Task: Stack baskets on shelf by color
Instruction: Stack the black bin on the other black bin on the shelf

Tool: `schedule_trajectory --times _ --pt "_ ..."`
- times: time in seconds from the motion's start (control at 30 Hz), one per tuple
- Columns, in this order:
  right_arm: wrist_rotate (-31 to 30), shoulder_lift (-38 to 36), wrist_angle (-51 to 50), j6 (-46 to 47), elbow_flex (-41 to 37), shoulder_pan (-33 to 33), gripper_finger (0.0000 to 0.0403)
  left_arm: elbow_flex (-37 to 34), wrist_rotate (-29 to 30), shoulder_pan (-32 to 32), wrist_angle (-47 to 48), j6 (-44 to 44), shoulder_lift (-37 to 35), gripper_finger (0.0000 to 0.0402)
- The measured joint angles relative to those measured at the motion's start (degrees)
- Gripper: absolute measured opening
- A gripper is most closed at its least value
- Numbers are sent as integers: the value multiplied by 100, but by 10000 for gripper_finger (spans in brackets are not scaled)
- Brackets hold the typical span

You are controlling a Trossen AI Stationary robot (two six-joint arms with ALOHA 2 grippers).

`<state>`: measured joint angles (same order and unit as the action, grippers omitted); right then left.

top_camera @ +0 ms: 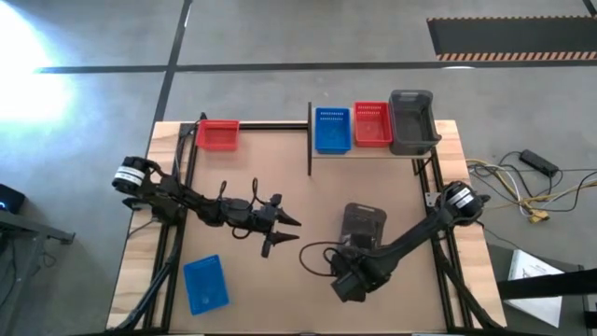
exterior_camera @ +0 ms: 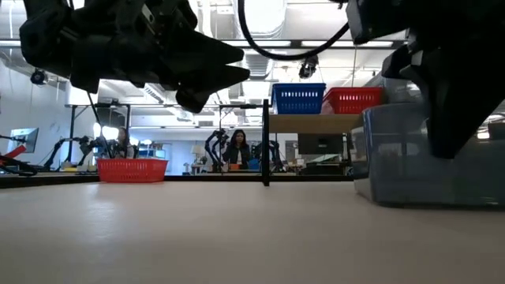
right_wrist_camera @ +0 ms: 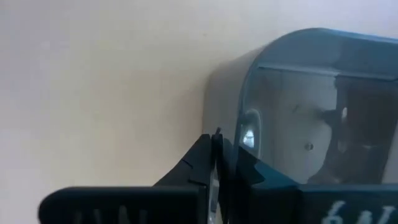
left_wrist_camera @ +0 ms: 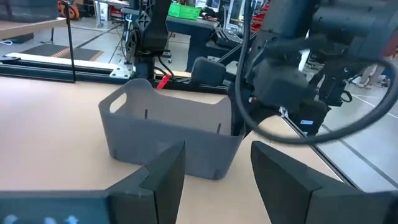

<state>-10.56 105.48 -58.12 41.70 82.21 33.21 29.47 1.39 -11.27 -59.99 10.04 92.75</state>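
**Baskets part shelved, grey one in the right gripper's pinch**

Baskets lie scattered. Nearest, at the high view's lower left, a blue basket (top_camera: pixel 205 284) lies on the table (top_camera: pixel 280 289). Lower centre-right, the right gripper (top_camera: pixel 357 254) pinches its fingers together on the wall of a grey basket (top_camera: pixel 363 224). At centre the left gripper (top_camera: pixel 287 233) hovers, fingers apart, empty. Farther, upper left, sits a red basket (top_camera: pixel 217 135). At upper right the shelf (top_camera: pixel 373 149) carries blue (top_camera: pixel 332 130), red (top_camera: pixel 372 123) and grey (top_camera: pixel 413 120) baskets.
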Motion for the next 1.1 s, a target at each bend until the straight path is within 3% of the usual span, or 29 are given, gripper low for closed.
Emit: schedule_trajectory --times 0.23,0.57,0.7,0.9,1.1 --pt "-152 -521 -750 214 475 304 9 -61 -2 0 72 -17 1 168" --pt "-359 -593 -3084 168 2712 690 9 -9 -4 0 99 -199 2 168" --pt "-883 -829 -3169 -708 3319 676 9 -2 -7 0 101 -318 2 168" --pt "-1822 -1718 -3198 -1873 3403 -130 8 2 -9 -2 94 -448 2 168" --pt "-1835 -2650 -3205 -3695 3200 -1857 8 2 -9 -4 52 -454 2 168"
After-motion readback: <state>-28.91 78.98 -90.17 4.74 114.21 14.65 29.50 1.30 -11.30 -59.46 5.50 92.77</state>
